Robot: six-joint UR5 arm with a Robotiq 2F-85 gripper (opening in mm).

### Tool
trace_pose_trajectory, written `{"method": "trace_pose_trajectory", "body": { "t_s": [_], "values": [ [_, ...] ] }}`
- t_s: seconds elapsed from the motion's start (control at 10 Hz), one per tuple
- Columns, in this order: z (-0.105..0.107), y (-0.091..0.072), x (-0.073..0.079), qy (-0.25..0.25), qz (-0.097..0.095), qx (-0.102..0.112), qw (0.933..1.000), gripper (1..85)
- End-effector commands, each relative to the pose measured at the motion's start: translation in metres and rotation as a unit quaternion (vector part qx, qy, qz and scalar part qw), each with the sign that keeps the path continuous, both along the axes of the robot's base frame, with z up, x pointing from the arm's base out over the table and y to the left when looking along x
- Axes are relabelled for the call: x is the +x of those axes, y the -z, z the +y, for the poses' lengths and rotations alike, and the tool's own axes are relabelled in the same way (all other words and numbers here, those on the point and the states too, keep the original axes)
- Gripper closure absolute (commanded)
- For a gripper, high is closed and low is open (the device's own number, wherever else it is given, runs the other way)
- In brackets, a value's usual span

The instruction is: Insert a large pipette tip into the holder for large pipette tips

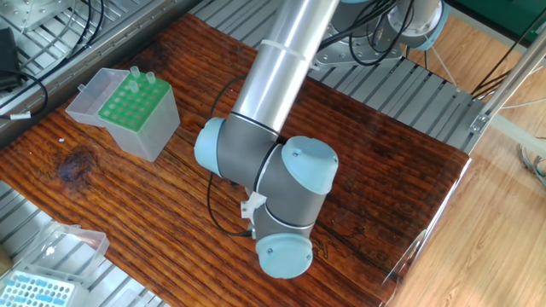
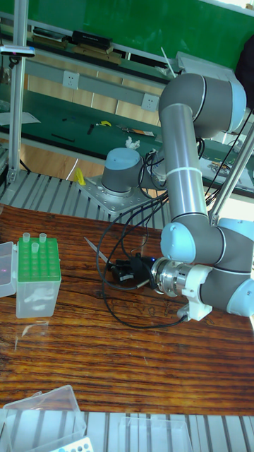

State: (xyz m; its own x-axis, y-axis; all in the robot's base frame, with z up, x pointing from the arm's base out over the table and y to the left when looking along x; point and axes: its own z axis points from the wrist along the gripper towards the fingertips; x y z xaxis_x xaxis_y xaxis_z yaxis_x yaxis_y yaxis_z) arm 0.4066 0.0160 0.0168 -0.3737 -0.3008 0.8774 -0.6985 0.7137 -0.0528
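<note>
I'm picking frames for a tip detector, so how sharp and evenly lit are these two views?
Fixed view: sharp, with glossy glare on the table far edge; the arm hides the gripper. Tall fixed view: sharp too, soft sheen on the wood by the holder; gripper dark, jaws unclear.

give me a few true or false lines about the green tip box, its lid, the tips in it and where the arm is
1. The holder for large pipette tips has a green grid top. True.
2. Its lid is shut over the grid. False: it is swung open to the side.
3. Three tips stand in the grid near its far edge. True.
4. Every hole in the green grid is filled. False: most are empty.
5. The arm's wrist is directly above the holder. False: it is off to the side, over bare wood.
</note>
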Motion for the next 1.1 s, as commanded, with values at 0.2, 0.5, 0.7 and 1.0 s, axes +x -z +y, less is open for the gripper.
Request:
{"method": "trace_pose_trajectory", "body": {
  "t_s": [0.2,0.5,0.7,1.0],
  "values": [
    [-0.0088,0.0041,-0.0032,-0.002,0.001,0.006,1.0,51.7],
    [-0.0067,0.0038,-0.0038,0.0,0.001,0.009,1.0,52.3],
    [-0.001,-0.0006,-0.0026,0.002,0.002,0.007,1.0,52.7],
    [-0.0023,0.0007,0.0005,0.001,0.001,0.005,1.0,54.3]
  ]
}}
